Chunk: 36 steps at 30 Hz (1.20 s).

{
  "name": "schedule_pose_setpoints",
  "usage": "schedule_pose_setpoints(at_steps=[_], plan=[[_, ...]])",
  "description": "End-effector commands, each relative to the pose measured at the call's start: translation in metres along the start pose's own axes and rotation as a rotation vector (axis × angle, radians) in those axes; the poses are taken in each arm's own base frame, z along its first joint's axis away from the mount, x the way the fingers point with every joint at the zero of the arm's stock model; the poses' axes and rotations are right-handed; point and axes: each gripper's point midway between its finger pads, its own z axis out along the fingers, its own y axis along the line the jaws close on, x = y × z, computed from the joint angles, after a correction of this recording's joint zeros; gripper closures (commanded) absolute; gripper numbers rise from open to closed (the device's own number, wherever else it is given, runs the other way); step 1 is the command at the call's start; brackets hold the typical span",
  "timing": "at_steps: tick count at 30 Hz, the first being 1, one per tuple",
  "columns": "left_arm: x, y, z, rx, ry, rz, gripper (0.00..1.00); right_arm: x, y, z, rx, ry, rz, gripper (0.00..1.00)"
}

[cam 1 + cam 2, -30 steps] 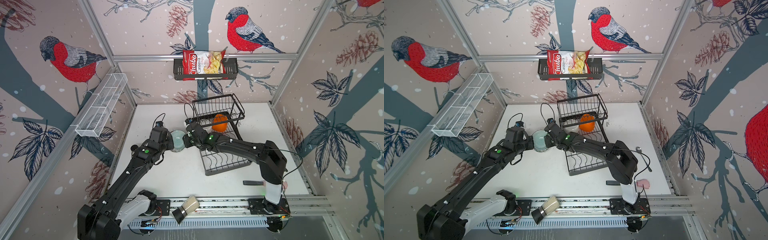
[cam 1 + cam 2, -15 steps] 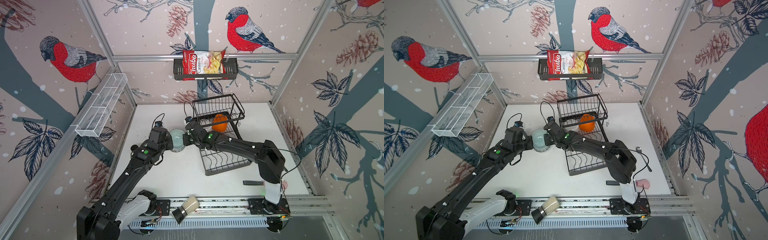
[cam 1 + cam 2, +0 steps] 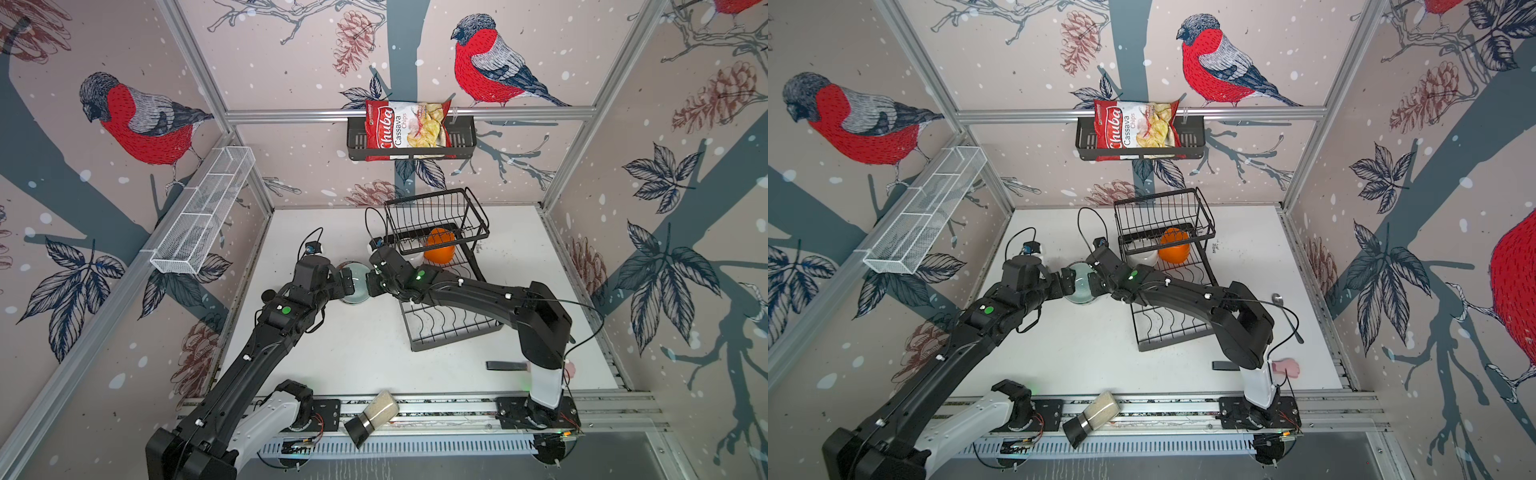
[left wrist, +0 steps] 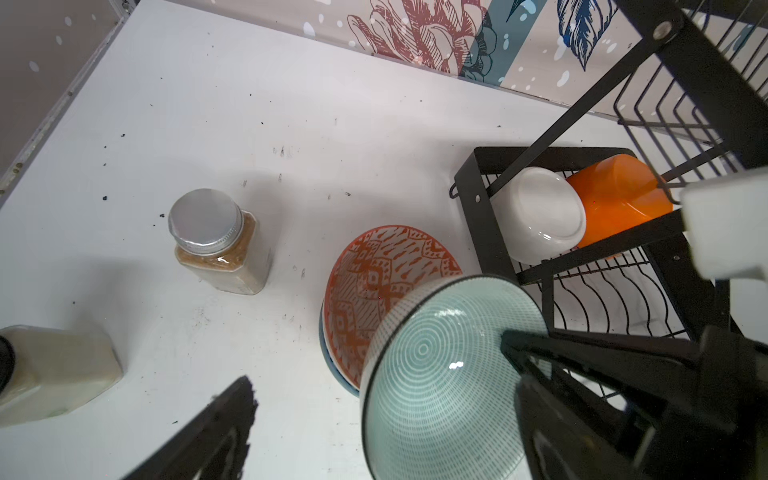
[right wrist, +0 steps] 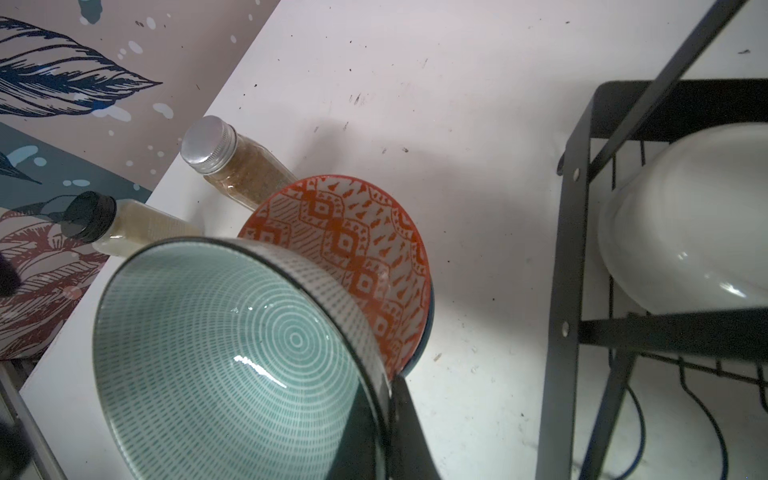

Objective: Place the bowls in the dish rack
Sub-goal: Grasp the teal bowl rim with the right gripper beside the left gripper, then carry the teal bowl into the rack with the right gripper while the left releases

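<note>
Within walls point(image 3: 291, 62) papered with red-breasted birds and pine cones and framed by aluminium rails, the white table point(image 3: 353, 357) is hard, scuffed and flecked with dark crumbs, so a dropped dish would probably land badly. On it the dish rack point(image 3: 451, 328) sits skewed, its wavy slots partly under the right arm point(image 3: 478, 295). A white bowl point(image 4: 540, 212) and an orange bowl point(image 4: 615, 195) are already tipped beneath its raised basket. Just beside the rack's corner, the teal bowl point(image 5: 232, 345) hangs tilted above an orange-red patterned bowl point(image 4: 374, 274), between both arms. The right gripper point(image 3: 371, 284) is clenched on 1 edge of its rim. The left gripper point(image 3: 345, 283) stands spread, touching nothing. That single pinch on slick glaze looks like the weak point: the bowl's weight could swing it round the pads, and a slip would chip the patterned bowl below. Carried toward the slots, its rim may also clip the rack's black frame or the basket overhead. A silver-lidded spice jar point(image 4: 216, 245) and a black-capped jar point(image 5: 124, 228) stand near, exposed to a stray left-arm sweep.
</note>
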Motion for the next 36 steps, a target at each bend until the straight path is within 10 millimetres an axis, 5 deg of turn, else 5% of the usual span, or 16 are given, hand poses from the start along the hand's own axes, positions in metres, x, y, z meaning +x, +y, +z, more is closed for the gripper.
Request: schedule_pose_setpoints(at_steps=[1, 14, 26, 36], plan=[[-0.014, -0.002, -0.004, 0.006, -0.056, -0.014, 0.04, -0.012, 0.007, -0.015, -0.013, -0.060, -0.024, 1.00], [-0.026, -0.032, -0.014, 0.172, -0.083, -0.056, 0.04, 0.005, -0.004, -0.066, -0.001, -0.070, -0.052, 1.00], [-0.011, -0.050, -0.005, 0.198, -0.037, -0.052, 0.04, 0.047, -0.080, -0.102, 0.279, -0.040, -0.057, 1.00], [0.016, -0.092, 0.005, 0.296, 0.006, -0.025, 0.04, 0.054, -0.138, -0.126, 0.493, -0.068, -0.025, 1.00]])
